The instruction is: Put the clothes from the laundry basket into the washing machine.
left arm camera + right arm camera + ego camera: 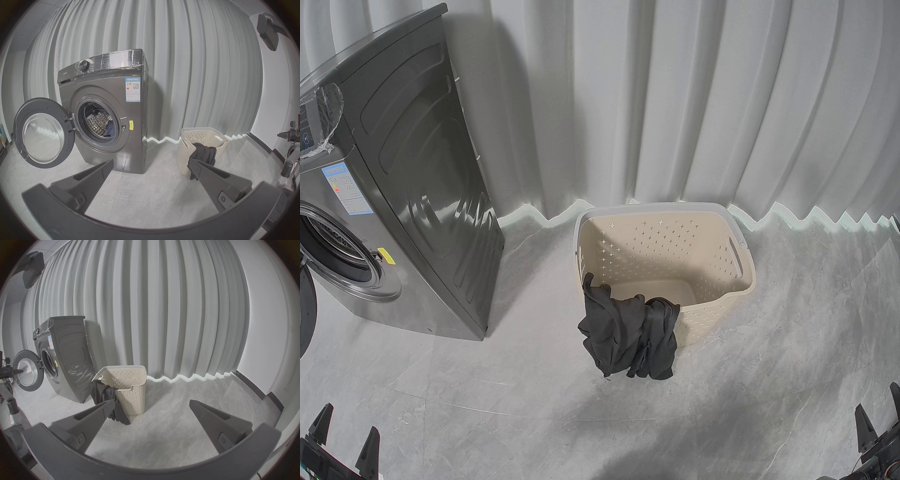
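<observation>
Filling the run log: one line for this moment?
left pincer open; right pincer open; dark garment draped over basket rim; washer door open

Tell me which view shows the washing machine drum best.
The left wrist view: the door is open and the camera looks straight into the drum. The head view catches just its edge from the side; the right wrist view shows it far off, at a slant.
</observation>
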`<state>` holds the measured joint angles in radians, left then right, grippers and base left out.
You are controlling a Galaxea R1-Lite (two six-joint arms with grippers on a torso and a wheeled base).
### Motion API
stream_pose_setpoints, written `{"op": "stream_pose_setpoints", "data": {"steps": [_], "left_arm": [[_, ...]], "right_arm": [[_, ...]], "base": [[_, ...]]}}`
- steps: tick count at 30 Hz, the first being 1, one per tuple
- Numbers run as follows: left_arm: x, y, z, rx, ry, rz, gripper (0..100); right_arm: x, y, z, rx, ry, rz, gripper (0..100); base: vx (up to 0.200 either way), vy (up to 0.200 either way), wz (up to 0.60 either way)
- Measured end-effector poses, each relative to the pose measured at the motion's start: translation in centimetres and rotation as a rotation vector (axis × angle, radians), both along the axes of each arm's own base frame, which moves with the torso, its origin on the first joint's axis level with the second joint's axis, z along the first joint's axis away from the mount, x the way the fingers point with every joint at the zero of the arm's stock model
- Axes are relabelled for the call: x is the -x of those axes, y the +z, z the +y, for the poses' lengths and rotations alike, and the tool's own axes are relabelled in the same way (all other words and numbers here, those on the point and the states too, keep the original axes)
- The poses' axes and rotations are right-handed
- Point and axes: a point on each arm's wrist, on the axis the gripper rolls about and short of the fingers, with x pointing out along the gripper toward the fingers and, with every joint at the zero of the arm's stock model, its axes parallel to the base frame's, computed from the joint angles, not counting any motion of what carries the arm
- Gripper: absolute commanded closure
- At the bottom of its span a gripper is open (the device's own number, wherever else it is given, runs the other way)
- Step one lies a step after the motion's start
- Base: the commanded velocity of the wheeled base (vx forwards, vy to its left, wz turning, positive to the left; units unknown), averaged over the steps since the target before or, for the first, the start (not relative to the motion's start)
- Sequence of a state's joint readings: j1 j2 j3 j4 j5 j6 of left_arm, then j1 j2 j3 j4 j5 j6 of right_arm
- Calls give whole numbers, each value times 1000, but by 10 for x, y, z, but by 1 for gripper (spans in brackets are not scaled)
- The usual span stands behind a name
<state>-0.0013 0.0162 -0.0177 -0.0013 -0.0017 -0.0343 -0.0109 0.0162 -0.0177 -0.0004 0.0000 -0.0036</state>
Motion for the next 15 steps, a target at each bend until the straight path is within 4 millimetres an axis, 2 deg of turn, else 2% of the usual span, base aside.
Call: {"op": "stream_pose_setpoints", "data": {"steps": [15], "left_arm": [[0, 0, 0, 0, -1, 0, 0]], "right_arm": [[0, 1, 0, 14, 2, -12, 0]], "base": [[0, 0, 0]]}}
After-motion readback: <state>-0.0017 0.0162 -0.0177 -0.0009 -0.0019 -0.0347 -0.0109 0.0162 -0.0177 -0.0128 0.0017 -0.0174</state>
